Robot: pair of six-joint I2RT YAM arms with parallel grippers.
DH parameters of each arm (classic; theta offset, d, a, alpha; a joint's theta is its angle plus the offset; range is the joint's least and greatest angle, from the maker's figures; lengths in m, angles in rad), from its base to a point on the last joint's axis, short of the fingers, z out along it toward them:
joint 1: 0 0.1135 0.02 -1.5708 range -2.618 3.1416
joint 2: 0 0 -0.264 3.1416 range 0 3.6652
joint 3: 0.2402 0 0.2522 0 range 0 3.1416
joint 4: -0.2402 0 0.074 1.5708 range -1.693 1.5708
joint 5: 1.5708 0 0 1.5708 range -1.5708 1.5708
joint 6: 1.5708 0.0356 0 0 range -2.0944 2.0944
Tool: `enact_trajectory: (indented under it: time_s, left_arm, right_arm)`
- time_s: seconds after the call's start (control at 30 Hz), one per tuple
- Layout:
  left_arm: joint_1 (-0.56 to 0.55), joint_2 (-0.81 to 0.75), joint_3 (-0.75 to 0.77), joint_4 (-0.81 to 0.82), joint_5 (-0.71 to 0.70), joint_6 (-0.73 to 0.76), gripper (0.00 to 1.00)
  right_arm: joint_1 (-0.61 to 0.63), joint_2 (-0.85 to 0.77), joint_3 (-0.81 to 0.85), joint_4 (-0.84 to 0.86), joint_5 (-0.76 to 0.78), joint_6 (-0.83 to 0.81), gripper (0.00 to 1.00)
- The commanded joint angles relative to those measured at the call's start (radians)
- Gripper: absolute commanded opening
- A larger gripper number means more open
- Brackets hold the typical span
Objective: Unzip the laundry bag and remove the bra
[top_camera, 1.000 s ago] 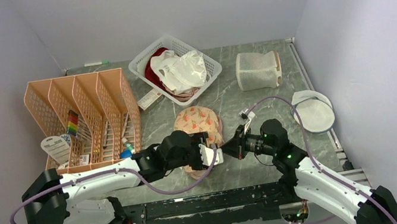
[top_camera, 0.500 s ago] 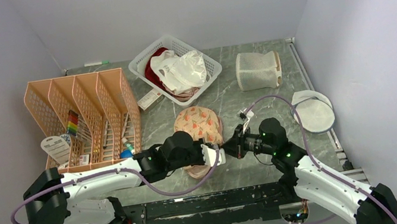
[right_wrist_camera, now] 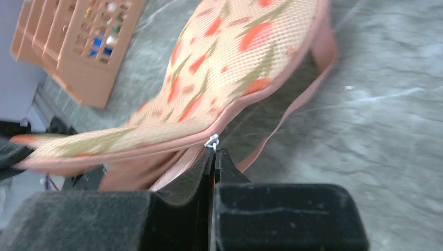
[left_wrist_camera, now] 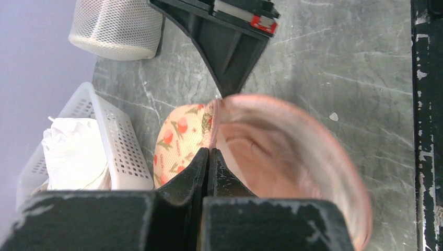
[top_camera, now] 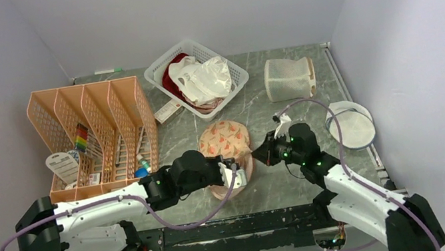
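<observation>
The laundry bag (top_camera: 225, 140) lies mid-table, peach with an orange-red leaf print, its near lobe lifted. My left gripper (top_camera: 238, 170) is shut on the bag's pink edge (left_wrist_camera: 215, 112) at the seam, fingertips pressed together (left_wrist_camera: 209, 151). From the right, my right gripper (top_camera: 258, 155) is shut on the small white zipper pull (right_wrist_camera: 211, 141), with the printed flap (right_wrist_camera: 230, 57) raised above it. A pink rounded surface (left_wrist_camera: 282, 157) shows inside the opening, blurred; I cannot tell whether it is the bra or lining. A pink loop (right_wrist_camera: 292, 112) hangs by the zipper.
A white basket (top_camera: 158, 75) with white and dark red cloth stands at the back. A peach file rack (top_camera: 95, 129) fills the left side. A white mesh cylinder (top_camera: 288, 78) and a round white mesh disc (top_camera: 350, 124) lie to the right.
My left gripper went from open to shut on the bag's edge. The right gripper moved farther from the arms' bases, holding the zipper pull, and the bag's near lobe lifted.
</observation>
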State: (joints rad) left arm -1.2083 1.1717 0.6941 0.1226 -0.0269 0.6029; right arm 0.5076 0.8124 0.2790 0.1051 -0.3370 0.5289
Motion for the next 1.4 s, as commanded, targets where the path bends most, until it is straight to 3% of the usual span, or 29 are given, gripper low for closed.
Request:
enact_trajectory:
  time_s: [0.0, 0.07, 0.27, 0.33, 0.43, 0.5, 0.57, 0.73, 1.13, 1.23, 1.37]
  left_arm:
    - [-0.01, 0.008, 0.007, 0.04, -0.035, 0.022, 0.07]
    - [-0.01, 0.021, 0.014, 0.025, -0.038, 0.024, 0.07]
    - [-0.01, 0.06, 0.055, -0.032, -0.013, 0.011, 0.07]
    - [-0.01, 0.055, 0.069, -0.051, 0.022, -0.004, 0.2]
    - [-0.009, 0.03, 0.069, -0.048, 0.096, -0.035, 0.55]
    - [-0.008, 0.01, 0.064, -0.026, 0.137, -0.063, 0.84]
    - [-0.008, -0.002, 0.062, -0.002, 0.172, -0.099, 0.93]
    - [-0.008, 0.066, 0.09, 0.023, 0.137, -0.192, 0.94]
    - [-0.008, 0.217, 0.158, -0.09, -0.053, -0.163, 0.92]
    - [-0.008, 0.257, 0.177, -0.118, -0.101, -0.156, 0.85]
    - [-0.008, 0.28, 0.186, -0.129, -0.148, -0.141, 0.59]
  right_arm:
    - [-0.183, 0.089, 0.007, 0.055, -0.072, -0.031, 0.0]
    - [-0.248, 0.13, 0.013, 0.095, -0.16, -0.033, 0.0]
    - [-0.239, 0.05, 0.004, 0.104, -0.301, -0.05, 0.0]
    - [-0.223, -0.007, -0.015, 0.09, -0.307, -0.028, 0.0]
    - [-0.181, -0.066, -0.066, 0.124, -0.305, 0.042, 0.0]
    - [-0.135, -0.088, -0.089, 0.159, -0.276, 0.081, 0.0]
    - [-0.074, -0.094, -0.09, 0.17, -0.215, 0.094, 0.0]
    - [0.06, -0.057, -0.058, 0.185, -0.091, 0.117, 0.0]
    - [0.077, -0.084, -0.029, 0.168, -0.031, 0.144, 0.0]
    - [0.078, -0.09, -0.025, 0.155, -0.032, 0.139, 0.0]
    - [0.079, -0.094, -0.029, 0.138, -0.022, 0.13, 0.0]
